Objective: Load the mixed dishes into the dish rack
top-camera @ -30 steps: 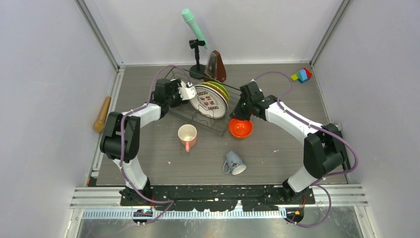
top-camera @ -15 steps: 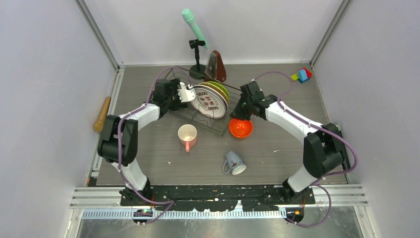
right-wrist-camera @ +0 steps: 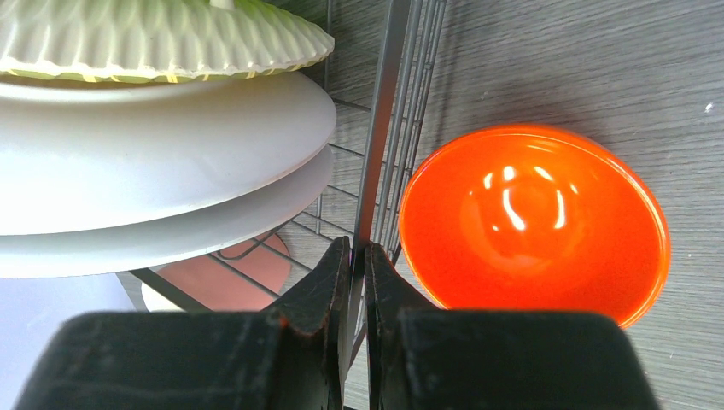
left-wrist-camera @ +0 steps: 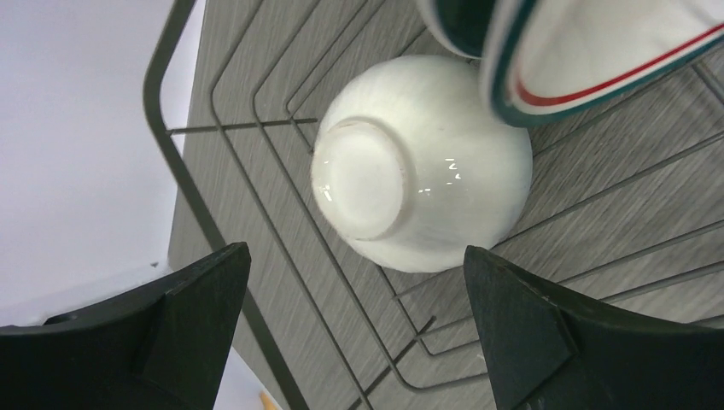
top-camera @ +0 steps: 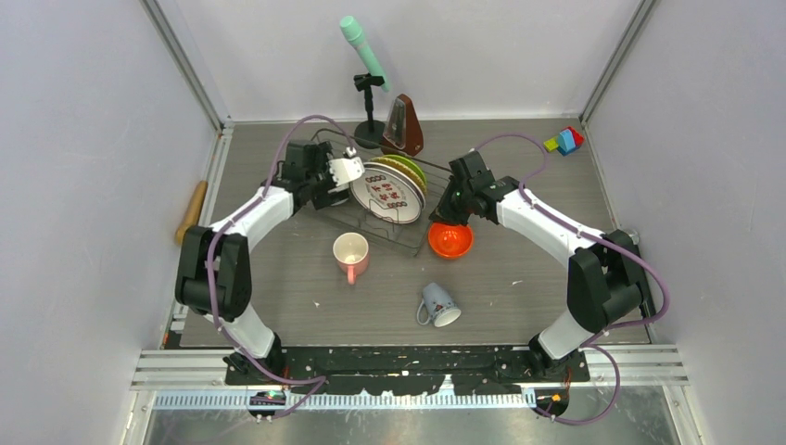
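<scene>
Plainly left gripper (left-wrist-camera: 354,256) spread wide, empty; right gripper (right-wrist-camera: 359,249) clamps dish rack (right-wrist-camera: 389,85) wire.

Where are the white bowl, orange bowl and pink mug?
Glossy white bowl (left-wrist-camera: 363,179): left wrist view, upturned base.
Round orange-red bowl (right-wrist-camera: 529,213): right wrist view, inner bottom.
Pink ceramic mug (top-camera: 350,248): top view, open mouth.

White-and-black arms (top-camera: 542,227), purple cables (top-camera: 506,137), matte black left claw (left-wrist-camera: 356,249)
</scene>
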{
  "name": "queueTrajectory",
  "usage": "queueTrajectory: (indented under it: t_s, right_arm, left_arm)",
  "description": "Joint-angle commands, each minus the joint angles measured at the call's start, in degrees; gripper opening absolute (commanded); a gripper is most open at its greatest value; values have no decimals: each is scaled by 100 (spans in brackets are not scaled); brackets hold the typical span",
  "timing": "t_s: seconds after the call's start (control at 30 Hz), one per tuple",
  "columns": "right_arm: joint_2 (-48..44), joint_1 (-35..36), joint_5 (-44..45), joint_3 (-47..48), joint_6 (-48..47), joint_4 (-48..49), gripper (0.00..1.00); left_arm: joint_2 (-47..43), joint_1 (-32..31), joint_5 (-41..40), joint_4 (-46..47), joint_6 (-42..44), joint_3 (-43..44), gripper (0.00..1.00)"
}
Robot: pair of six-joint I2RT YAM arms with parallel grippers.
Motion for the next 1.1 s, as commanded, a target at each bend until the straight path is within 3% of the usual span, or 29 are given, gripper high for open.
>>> queueTrajectory:
  t_s: [0.0, 0.07, 0.13, 0.23, 0.4, 0.63, 0.77, 1.07]
  right_arm:
    - [-186, 49, -317, 471, -71, 537, 2]
    - [-184, 49, -310, 473, -71, 532, 2]
    - [-191, 49, -311, 475, -70, 532, 2]
    - [-206, 45, -300, 469, -70, 527, 2]
    - [-214, 54, -297, 473, -58, 522, 1]
    - [-182, 45, -272, 499, -33, 507, 1]
    - [-150, 49, -260, 499, -20, 505, 1]
    - [-85, 49, -290, 519, -5, 542, 1]
  left_arm:
    - [-511, 38, -62, -330, -1082, 344, 100]
    - [-575, 40, -90, -464, -1475, 460, 97]
    - [-610, 35, -189, -621, -1854, 625, 88]
    - [-619, 39, -393, -950, -2477, 868, 50]
    - [-501, 40, -639, -1665, -3432, 1296, 1]
    - [130, 40, -632, -2981, -4146, 1948, 0]
    - [523, 35, 3, -3451, -4129, 2196, 0]
    - [1529, 40, -759, -3397, -4592, 2776, 0]
